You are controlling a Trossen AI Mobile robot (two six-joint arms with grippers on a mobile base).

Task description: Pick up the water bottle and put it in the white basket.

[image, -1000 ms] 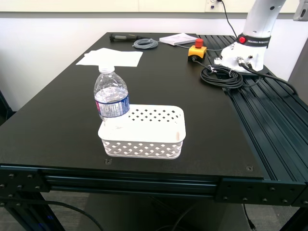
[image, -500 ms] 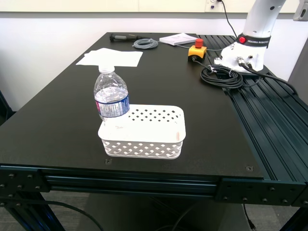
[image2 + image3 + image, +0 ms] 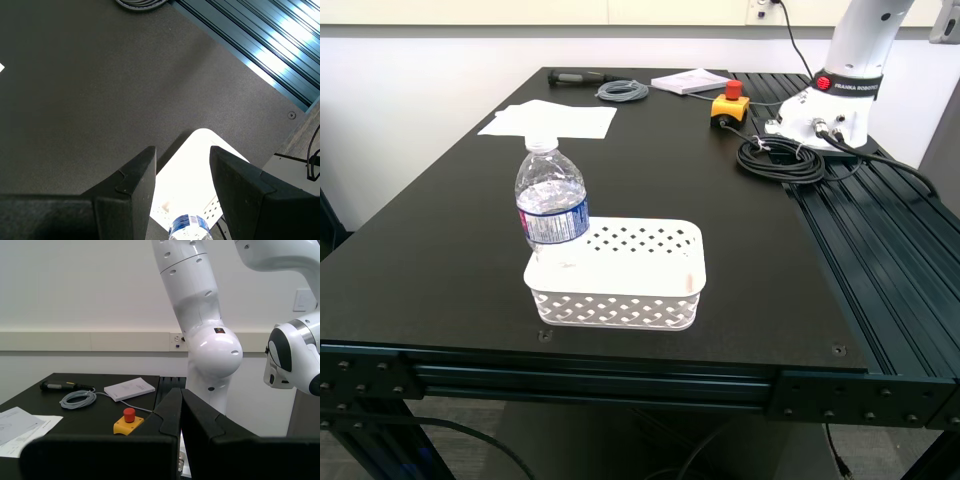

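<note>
The water bottle (image 3: 552,200) stands upright at the end of the white basket (image 3: 620,300) nearer the exterior view's left, and its base looks to be inside the basket. The basket sits near the table's front edge. My first gripper (image 3: 182,155) is open and empty, high above the table. The first wrist view shows the basket (image 3: 195,165) and the bottle's blue label (image 3: 189,227) between its fingers. My second gripper (image 3: 180,400) is shut and empty, and faces the back of the table. Neither gripper shows in the exterior view.
White paper sheets (image 3: 550,120), a grey cable coil (image 3: 622,91), a booklet (image 3: 690,81) and a yellow box with a red button (image 3: 730,103) lie at the back. A black cable coil (image 3: 780,160) and a white robot arm's base (image 3: 830,100) stand at the back right, beside ribbed rails (image 3: 880,250).
</note>
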